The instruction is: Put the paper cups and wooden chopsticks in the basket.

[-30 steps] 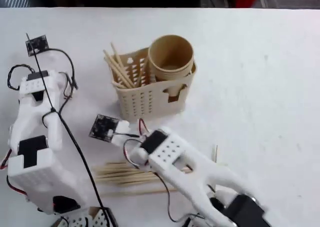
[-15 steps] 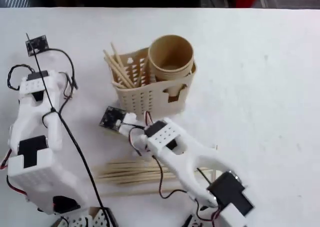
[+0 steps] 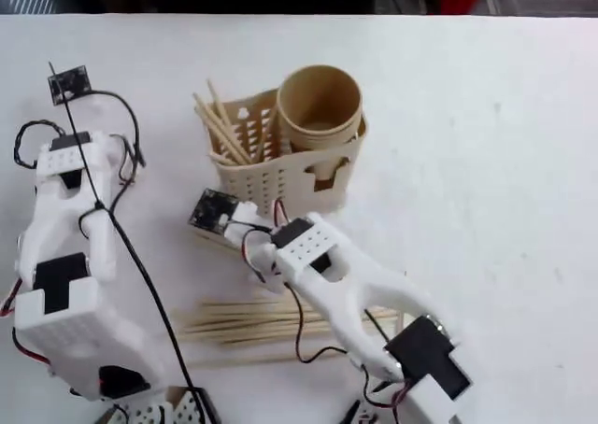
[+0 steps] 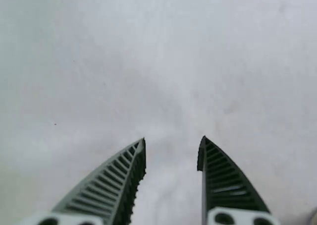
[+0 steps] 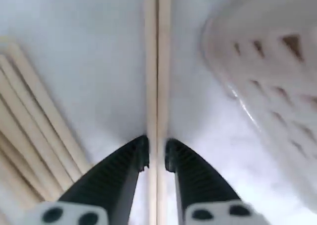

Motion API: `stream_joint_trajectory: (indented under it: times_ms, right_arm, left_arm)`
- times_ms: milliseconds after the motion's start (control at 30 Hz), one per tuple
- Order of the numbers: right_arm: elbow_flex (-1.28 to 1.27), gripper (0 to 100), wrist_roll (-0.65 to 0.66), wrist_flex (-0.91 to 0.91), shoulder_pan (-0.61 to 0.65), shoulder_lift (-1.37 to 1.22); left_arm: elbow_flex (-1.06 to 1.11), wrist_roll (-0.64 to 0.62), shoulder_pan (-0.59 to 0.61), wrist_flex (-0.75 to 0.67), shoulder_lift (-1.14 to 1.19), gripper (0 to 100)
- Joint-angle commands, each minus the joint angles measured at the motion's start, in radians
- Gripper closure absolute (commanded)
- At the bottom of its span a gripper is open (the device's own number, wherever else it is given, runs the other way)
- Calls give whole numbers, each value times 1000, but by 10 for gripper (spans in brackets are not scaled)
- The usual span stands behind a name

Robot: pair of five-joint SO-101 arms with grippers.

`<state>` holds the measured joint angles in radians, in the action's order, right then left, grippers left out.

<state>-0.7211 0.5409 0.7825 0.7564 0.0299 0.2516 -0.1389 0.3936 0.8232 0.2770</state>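
Your right arm (image 3: 322, 261) now sits nearer the basket (image 3: 280, 186); hidden beneath it, the right gripper (image 5: 157, 155) pinches two chopsticks (image 5: 157, 61). Spare chopsticks (image 3: 224, 323) lie at the basket's six o'clock; left gripper (image 4: 171, 150) spread.

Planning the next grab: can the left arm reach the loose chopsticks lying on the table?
Probably yes: the loose chopsticks lie right beside the left arm, their near ends uncovered; the right arm crosses only their far ends.

Bright, even light washes the white table (image 3: 486, 116), casting only faint, soft shadows.
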Motion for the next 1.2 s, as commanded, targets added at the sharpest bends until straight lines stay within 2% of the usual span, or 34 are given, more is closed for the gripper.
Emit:
stream_joint_trajectory:
  times_ms: [0,333,433,533,600,733,933,1067,1167]
  right_arm:
    - [-14,982,2,56,-5,120]
    - [-236,980,-21,77,-5,659]
    - [-238,973,-60,76,-4,648]
    - [-238,899,-55,74,-2,561]
    - [-238,849,5,88,10,496]
    - [-241,854,121,229,137,460]
    - [-239,988,140,401,300,621]
    - [-255,981,215,489,404,659]
    - [-267,981,224,486,415,659]
  left_arm:
    - [-8,11,-7,-17,-7,815]
    - [-8,11,-7,-17,-7,815]
    - [-6,11,-7,-17,-7,815]
    - [-3,11,-7,-17,-7,815]
    - [-3,11,-7,-17,-7,815]
    - [-5,11,-7,-17,-7,815]
    - [-11,11,-7,-17,-7,815]
    - [-11,11,-7,-17,-7,815]
    - [-11,11,-7,-17,-7,815]
